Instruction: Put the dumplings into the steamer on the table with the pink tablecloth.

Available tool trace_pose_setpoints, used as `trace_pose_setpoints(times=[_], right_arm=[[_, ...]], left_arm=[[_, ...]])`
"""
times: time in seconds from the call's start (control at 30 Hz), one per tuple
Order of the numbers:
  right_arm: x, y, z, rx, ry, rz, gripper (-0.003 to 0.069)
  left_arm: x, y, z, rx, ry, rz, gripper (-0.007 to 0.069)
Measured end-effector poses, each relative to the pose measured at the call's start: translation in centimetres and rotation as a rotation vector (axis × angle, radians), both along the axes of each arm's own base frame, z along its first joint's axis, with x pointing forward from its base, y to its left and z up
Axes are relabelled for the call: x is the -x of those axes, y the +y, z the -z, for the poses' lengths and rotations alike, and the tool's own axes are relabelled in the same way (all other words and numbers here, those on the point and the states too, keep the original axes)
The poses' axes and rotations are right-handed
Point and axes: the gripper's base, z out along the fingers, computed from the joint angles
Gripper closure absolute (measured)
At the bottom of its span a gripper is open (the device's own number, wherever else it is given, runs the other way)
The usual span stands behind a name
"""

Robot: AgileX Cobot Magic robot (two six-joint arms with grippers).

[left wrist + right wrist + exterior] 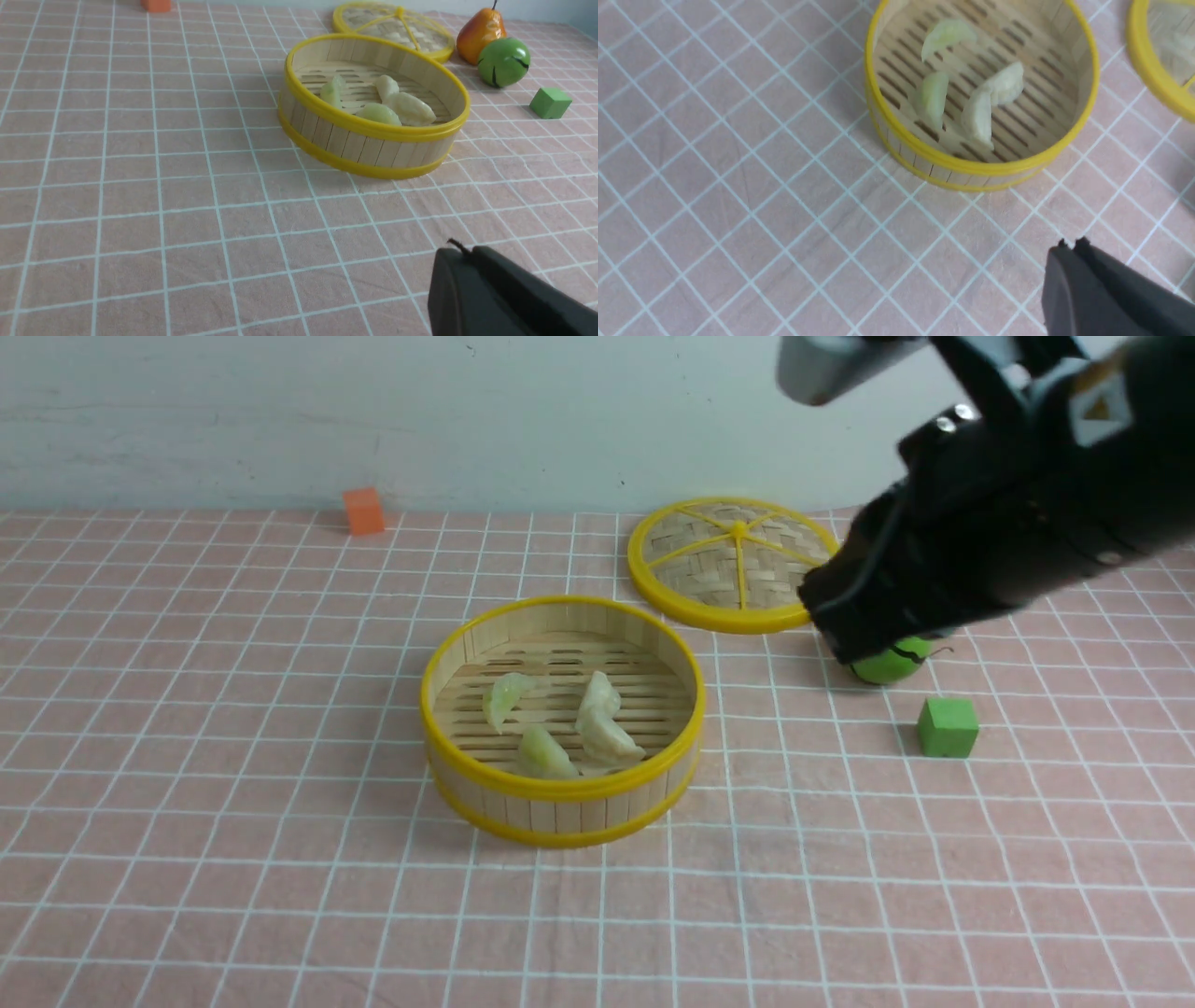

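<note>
Four translucent crescent dumplings (978, 116) inside round yellow-rimmed bamboo steamer (971, 167) on pink gridded tablecloth (233, 709). Left claw (460, 252) and right claw (1071, 245) clenched empty, seemingly. Could clip steamer rim swinging low, spilling them.

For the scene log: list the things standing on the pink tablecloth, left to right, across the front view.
orange cube → steamer holding the dumplings → woven lid → green cube

pink table (187, 756), steamer (560, 803), lid (733, 565), grn cube (948, 728)
</note>
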Motion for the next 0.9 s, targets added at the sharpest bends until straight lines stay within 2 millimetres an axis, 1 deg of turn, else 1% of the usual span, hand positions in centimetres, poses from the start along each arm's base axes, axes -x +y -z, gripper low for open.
trace_pose_setpoints(times=[0.03, 0.07, 0.13, 0.17, 0.2, 0.23, 0.3, 0.4, 0.53, 0.9], right_arm=[[0.1, -0.1, 0.3, -0.006, -0.008, 0.003, 0.0679], [1.6, -1.2, 0.0, -0.047, -0.067, 0.010, 0.0679], [3.5, -2.6, 0.2, -0.103, -0.145, 0.020, 0.0678], [4.4, -3.2, 0.7, -0.126, -0.176, 0.026, 0.0678], [4.8, -3.5, 0.6, -0.135, -0.190, 0.027, 0.0678], [6.0, -4.3, 1.3, -0.161, -0.226, 0.033, 0.0678], [7.2, -5.2, 1.9, -0.185, -0.256, 0.037, 0.0676], [8.4, -6.0, 3.0, -0.191, -0.265, 0.039, 0.0675], [9.2, -6.6, 3.8, -0.192, -0.266, 0.039, 0.0671], [9.5, -6.8, 3.7, -0.200, -0.278, 0.040, 0.0662]], left_arm=[[0.0, 0.0, 0.0, 0.000, 0.000, 0.000, 0.0607], [-0.1, 0.0, 0.2, -0.002, 0.004, 0.000, 0.0607], [-0.1, 0.0, 0.4, -0.003, 0.006, 0.000, 0.0607], [-0.1, -0.1, 0.4, -0.003, 0.007, 0.000, 0.0607], [-0.1, -0.1, 0.4, -0.003, 0.007, 0.000, 0.0607], [-0.1, -0.1, 0.5, -0.003, 0.007, 0.000, 0.0607], [-0.2, -0.1, 0.4, -0.002, 0.004, 0.000, 0.0607], [-0.2, -0.1, 0.4, -0.001, 0.002, 0.000, 0.0607], [-0.2, -0.1, 0.4, -0.001, 0.002, 0.000, 0.0607], [-0.2, -0.1, 0.4, -0.001, 0.002, 0.000, 0.0596]])
